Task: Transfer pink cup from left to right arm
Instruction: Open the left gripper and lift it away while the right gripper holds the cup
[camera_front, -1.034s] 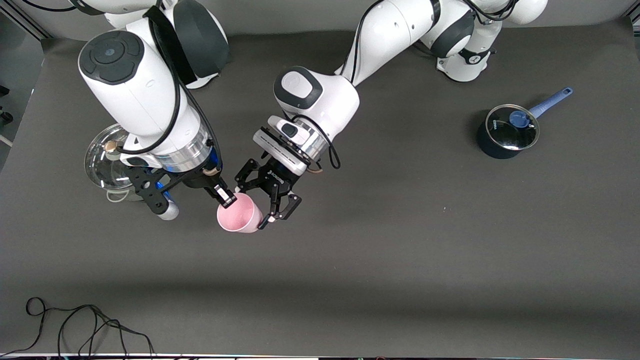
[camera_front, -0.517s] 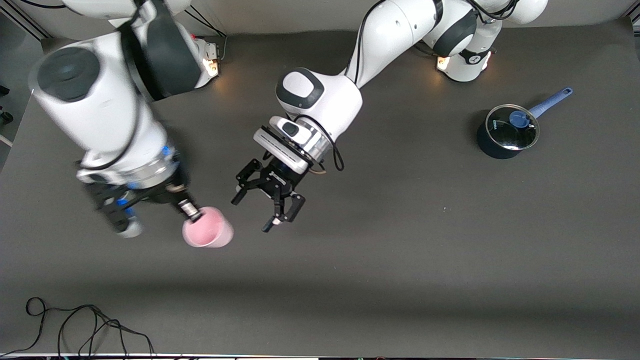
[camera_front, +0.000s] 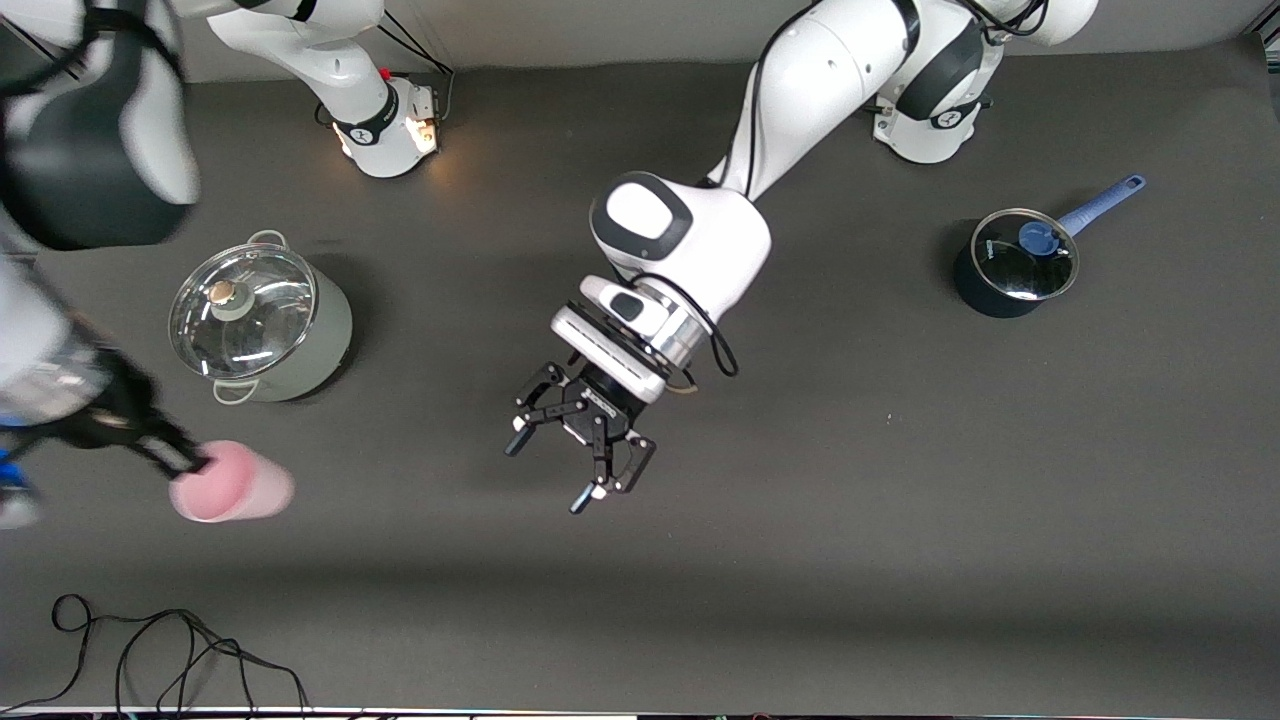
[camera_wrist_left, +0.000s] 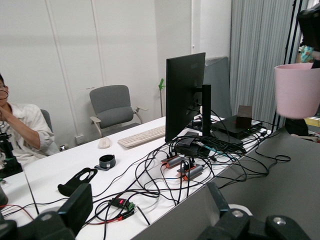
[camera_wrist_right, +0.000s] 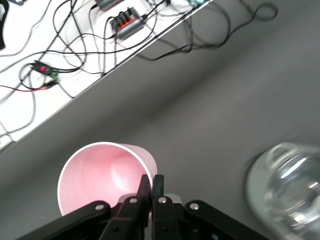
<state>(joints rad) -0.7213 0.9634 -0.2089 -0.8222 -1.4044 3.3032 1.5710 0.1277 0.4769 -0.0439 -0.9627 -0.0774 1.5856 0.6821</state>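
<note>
The pink cup (camera_front: 232, 484) hangs in my right gripper (camera_front: 196, 464), which is shut on its rim, one finger inside and one outside. It is over the table at the right arm's end. The right wrist view looks into the cup (camera_wrist_right: 102, 175) with the gripper (camera_wrist_right: 152, 183) pinching the rim. My left gripper (camera_front: 575, 456) is open and empty over the middle of the table, apart from the cup. The left wrist view shows its spread fingers (camera_wrist_left: 76, 207) and the cup (camera_wrist_left: 297, 90) far off in the air.
A grey pot with a glass lid (camera_front: 262, 325) stands at the right arm's end and also shows in the right wrist view (camera_wrist_right: 290, 187). A dark saucepan with a blue handle (camera_front: 1015, 264) stands at the left arm's end. A black cable (camera_front: 150, 650) lies by the front edge.
My right arm has swung the cup away from the left gripper toward the right arm's end. My left gripper is off the cup, open, and has shifted a little toward the left arm's end.
</note>
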